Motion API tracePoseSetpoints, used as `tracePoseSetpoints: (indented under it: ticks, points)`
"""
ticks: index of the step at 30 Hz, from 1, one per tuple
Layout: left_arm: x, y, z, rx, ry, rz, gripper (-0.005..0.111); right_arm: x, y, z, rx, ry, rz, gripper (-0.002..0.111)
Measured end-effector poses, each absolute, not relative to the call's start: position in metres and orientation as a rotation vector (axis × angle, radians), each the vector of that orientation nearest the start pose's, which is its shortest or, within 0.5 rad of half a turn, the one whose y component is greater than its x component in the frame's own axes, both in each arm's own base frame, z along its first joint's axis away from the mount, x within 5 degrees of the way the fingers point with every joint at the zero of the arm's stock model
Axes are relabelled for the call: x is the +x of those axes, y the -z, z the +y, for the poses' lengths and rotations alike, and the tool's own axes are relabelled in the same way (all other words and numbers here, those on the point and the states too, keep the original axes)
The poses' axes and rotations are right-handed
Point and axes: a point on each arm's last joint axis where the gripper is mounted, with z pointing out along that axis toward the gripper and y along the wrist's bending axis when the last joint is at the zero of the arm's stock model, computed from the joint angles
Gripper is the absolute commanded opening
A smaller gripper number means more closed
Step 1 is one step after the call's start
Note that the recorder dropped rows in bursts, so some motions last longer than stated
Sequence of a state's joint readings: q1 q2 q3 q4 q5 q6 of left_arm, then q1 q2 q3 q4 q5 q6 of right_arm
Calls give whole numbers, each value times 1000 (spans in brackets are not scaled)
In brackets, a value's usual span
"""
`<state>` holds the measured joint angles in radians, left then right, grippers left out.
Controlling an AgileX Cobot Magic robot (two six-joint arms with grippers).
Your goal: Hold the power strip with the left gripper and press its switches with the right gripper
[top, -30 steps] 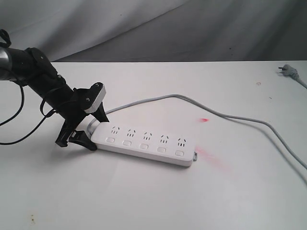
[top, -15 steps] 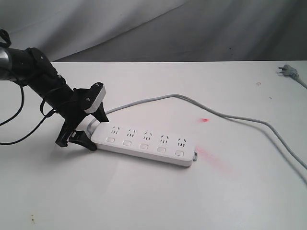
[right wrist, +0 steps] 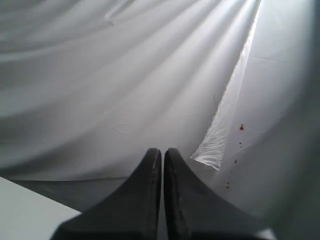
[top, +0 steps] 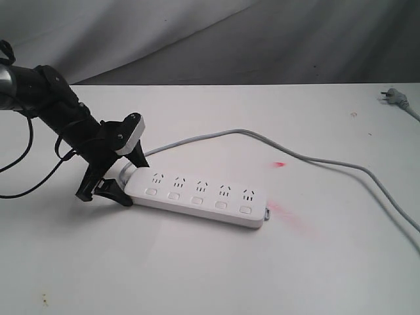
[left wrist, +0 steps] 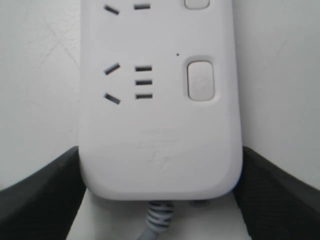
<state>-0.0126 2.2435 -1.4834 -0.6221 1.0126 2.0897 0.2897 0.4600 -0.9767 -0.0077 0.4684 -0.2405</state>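
The left wrist view's edge cuts the power strip [left wrist: 160,150] partway through its second socket [left wrist: 127,7]; its embossed marking [left wrist: 159,150] is too faint to read. The fingers [left wrist: 40,200] of the left gripper [top: 132,180] run out of that frame too. In the exterior view the cord [top: 341,164] leaves the right edge (its plug [top: 392,96] too small to detail).

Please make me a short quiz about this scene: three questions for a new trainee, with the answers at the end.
1. True or false: the right gripper is pressing one of the switches.
2. Which part of the power strip does the left gripper clasp? A) the end where the cord leaves B) the middle C) the end away from the cord
3. How many switches does the strip carry?
Key: 1 false, its closed fingers face only grey cloth; 2 A; 3 five.
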Motion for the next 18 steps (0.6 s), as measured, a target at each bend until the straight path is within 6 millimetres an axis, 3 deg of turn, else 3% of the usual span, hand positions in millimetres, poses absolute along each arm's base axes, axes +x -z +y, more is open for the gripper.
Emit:
tracePoseSetpoints:
  ticks: [18]
  points:
    - [414,-102,-50,-2641,-623,-2241,32,45,-453,13,-333,-99,1427,2]
